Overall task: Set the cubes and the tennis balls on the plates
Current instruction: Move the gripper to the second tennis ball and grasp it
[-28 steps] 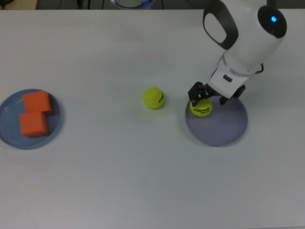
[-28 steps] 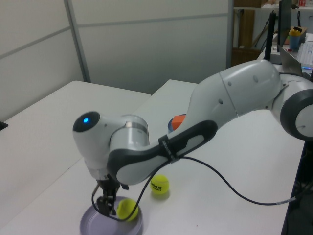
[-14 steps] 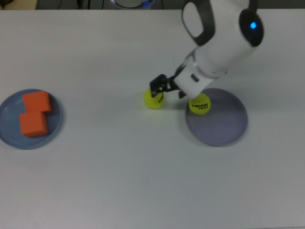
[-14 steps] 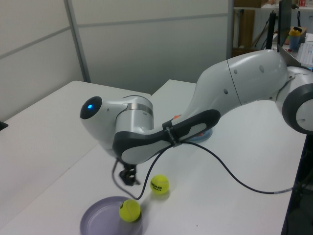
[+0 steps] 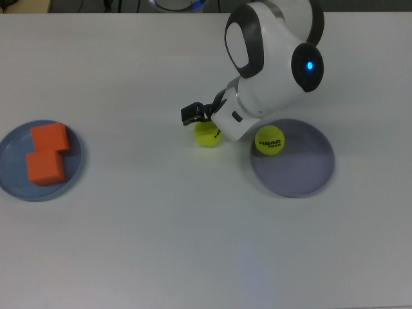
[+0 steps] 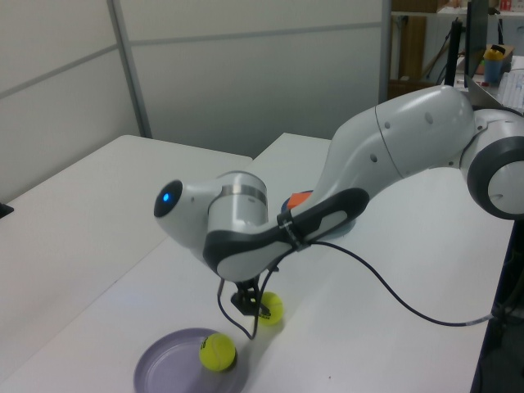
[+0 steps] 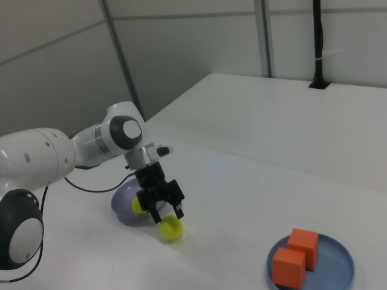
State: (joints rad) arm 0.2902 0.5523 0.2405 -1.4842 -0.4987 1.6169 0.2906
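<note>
The gripper (image 7: 163, 208) hangs spread over the loose ball (image 7: 170, 228) – beside the grey plate (image 5: 302, 174), where the other ball (image 5: 269, 140) sits.

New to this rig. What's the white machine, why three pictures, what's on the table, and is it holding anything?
The white machine is a single robot arm ending in a small black two-finger gripper. The three pictures show the same moment from three fixed cameras: one looking straight down, two from opposite sides of the white table.

On the table are two plates. The blue plate holds two orange cubes, side by side. The lavender-grey plate holds one tennis ball. A second tennis ball lies on the bare table, beside the lavender-grey plate.

The gripper is over that loose ball with its fingers spread on either side; in the right view they look open, so nothing appears to be gripped yet. Probably it is about to pick this ball up.
</note>
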